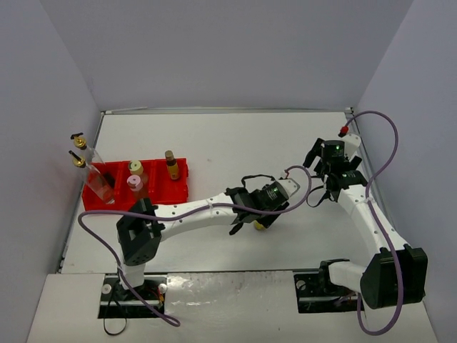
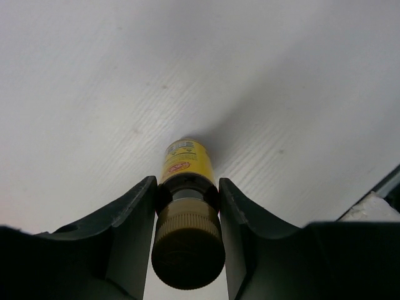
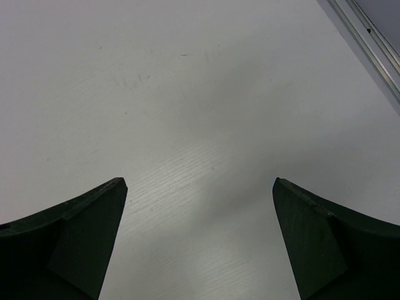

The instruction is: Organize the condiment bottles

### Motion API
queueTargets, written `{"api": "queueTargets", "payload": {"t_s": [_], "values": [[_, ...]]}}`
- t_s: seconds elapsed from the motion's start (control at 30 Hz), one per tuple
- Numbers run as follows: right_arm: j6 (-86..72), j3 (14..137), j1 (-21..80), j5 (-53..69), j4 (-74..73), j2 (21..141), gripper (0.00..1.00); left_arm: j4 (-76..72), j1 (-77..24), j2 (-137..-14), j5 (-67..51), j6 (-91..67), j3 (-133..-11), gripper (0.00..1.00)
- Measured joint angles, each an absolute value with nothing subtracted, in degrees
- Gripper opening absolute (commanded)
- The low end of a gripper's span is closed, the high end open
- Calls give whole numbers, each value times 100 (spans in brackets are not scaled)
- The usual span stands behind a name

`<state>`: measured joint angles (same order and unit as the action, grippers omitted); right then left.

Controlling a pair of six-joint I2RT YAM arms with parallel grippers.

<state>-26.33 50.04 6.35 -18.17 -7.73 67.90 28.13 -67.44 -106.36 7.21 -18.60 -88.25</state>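
Observation:
My left gripper (image 1: pixel 251 219) is shut on a tiny yellow brown-capped bottle (image 1: pixel 261 225) at mid-table, the bottle's base on or just above the surface. In the left wrist view the fingers (image 2: pixel 134 212) press both sides of that bottle's (image 2: pixel 187 161) neck, brown cap towards the camera. My right gripper (image 1: pixel 319 158) is open and empty at the far right, over bare table in its wrist view (image 3: pixel 199 184). In the red tray (image 1: pixel 173 193) at the left stand two tall clear glass bottles (image 1: pixel 96 179) with gold spouts, a beige yellow-capped bottle (image 1: pixel 136 168), a beige pink-capped bottle (image 1: pixel 134 183) and a second tiny yellow bottle (image 1: pixel 171 165).
The white table is walled at the back and sides. A metal rail (image 3: pixel 369 44) runs along its right edge close to my right gripper. The left arm stretches across the table's front middle. Purple cables loop off both arms.

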Motion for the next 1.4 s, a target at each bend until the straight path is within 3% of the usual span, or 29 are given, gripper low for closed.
{"api": "queueTargets", "payload": {"t_s": [0.23, 0.57, 0.9, 1.4], "values": [[-2633, 5004, 635, -1814, -775, 6790, 100, 3267, -6192, -9379, 1756, -2287, -8558, 0], [-2633, 5004, 635, -1760, -777, 6792, 100, 3670, -3772, -7514, 2425, -2801, -7539, 0], [-2633, 5004, 635, -1722, -773, 6792, 100, 3648, -2494, -7361, 1901, -2834, -6415, 0], [-2633, 5004, 635, -1704, -768, 6792, 100, 2830, -2163, -7901, 1154, -2759, -6158, 0]]}}
